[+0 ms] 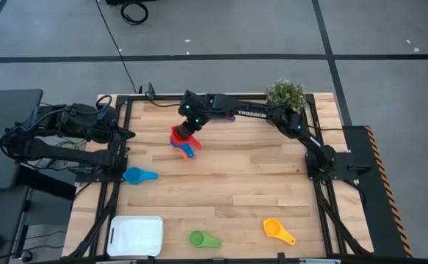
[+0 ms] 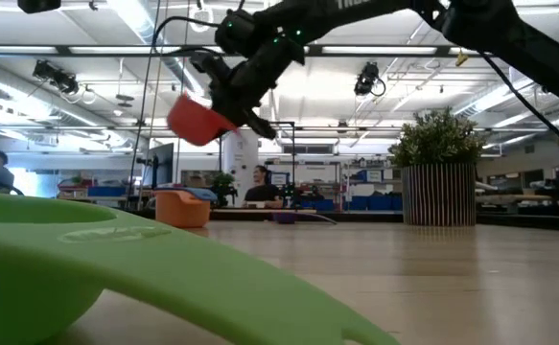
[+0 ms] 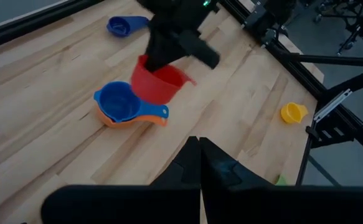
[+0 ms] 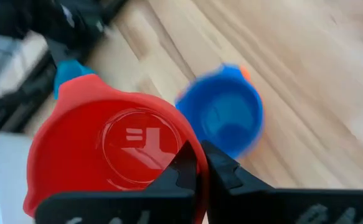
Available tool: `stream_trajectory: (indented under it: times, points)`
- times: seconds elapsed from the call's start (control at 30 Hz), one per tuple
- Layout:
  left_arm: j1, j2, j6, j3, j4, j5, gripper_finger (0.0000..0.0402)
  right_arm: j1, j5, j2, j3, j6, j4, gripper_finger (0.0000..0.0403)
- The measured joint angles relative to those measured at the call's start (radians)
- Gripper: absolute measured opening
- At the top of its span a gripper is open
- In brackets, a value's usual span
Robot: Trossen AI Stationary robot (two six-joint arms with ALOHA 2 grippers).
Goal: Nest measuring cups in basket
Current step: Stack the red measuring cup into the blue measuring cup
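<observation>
**Nesting barely started, basket still empty**

Surface (image 1: 236,183): wood top, arms mounted at 9 and 3 o'clock in the high view.

Basket (image 1: 136,235), white tray, sits near 7 o'clock at the front edge. Nothing in it. No cup near it except green and light blue.

Right arm reaches across to about 11 o'clock. Right tool (image 1: 189,135) pinched tight on the red cup (image 2: 200,122), lifted clear of the surface, rim tilted. Grip looks to be on the rim; wrist view shows the fingers nearly together over the red cup's edge.

Directly under/beside it: blue cup (image 3: 119,101) already seated inside the orange cup (image 3: 142,118). One nested pair so far, outside the basket. Red likely goes in or beside that stack next — judgement only.

Left arm parked at 9 o'clock off the surface edge, left tool (image 3: 198,152) fully closed, holding nothing.

Loose, untouched:
- light blue cup (image 1: 139,175), 8 o'clock
- yellow cup (image 1: 277,230), 5 o'clock
- green cup (image 1: 202,238), 6 o'clock, just beside the basket
- purple cup (image 3: 125,25), far edge, seen best in the left wrist view

Left to do: red, four loose cups, then everything into the basket.
</observation>
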Motion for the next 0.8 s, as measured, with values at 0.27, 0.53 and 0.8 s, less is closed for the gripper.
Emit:
stream_trajectory:
  times: [0.27,0.53,0.8]
  points:
    - [0.0,0.0,0.0,0.0,0.003,0.0,0.0,0.019,0.067,0.063,0.0,0.007,0.047,0.001]
    - [0.001,0.001,-0.001,0.0,0.003,0.0,0.0,0.017,0.11,0.095,0.0,0.016,0.048,0.001]
    - [0.001,0.0,-0.001,0.0,0.003,0.0,0.0,0.017,0.178,0.115,0.0,-0.015,0.041,0.001]
